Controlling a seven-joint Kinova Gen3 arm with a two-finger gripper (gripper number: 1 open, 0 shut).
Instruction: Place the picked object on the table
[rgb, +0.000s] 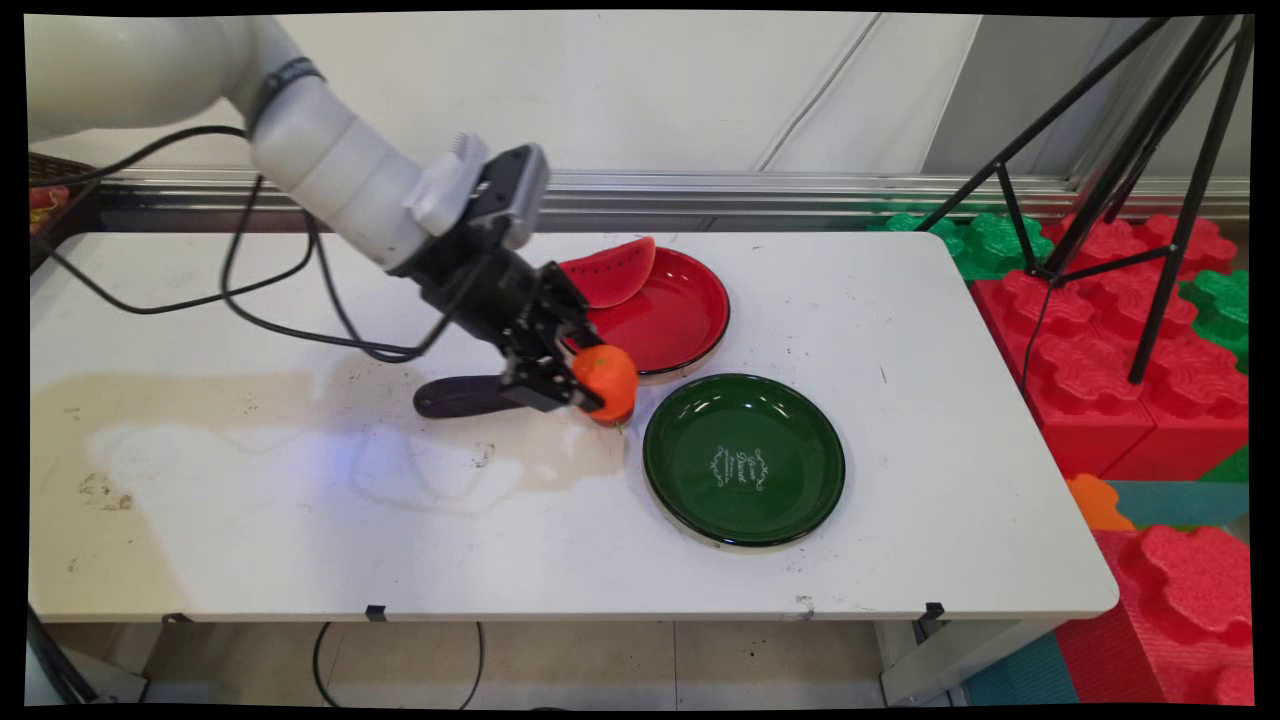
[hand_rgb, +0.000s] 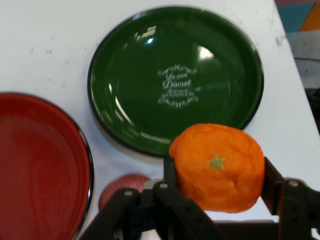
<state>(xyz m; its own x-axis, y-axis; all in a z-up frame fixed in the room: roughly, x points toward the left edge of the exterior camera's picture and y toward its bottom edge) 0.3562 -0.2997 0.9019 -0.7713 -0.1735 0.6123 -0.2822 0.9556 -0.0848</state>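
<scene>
I have the gripper (hand_rgb: 218, 172) with fingers clamped on an orange (rgb: 606, 379) mid-table, just beside the green plate (rgb: 744, 460) and red plate (rgb: 690, 300).

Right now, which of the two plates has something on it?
The red plate, farther back: a watermelon slice rests on its rim. The green plate in front holds nothing.

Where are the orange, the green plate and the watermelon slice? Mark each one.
orange (hand_rgb: 218, 167), hand view, on its front face by the green star mark.
green plate (rgb: 744, 459), main view, on its bare middle by the white lettering.
watermelon slice (rgb: 608, 274), main view, on its red flesh.
</scene>
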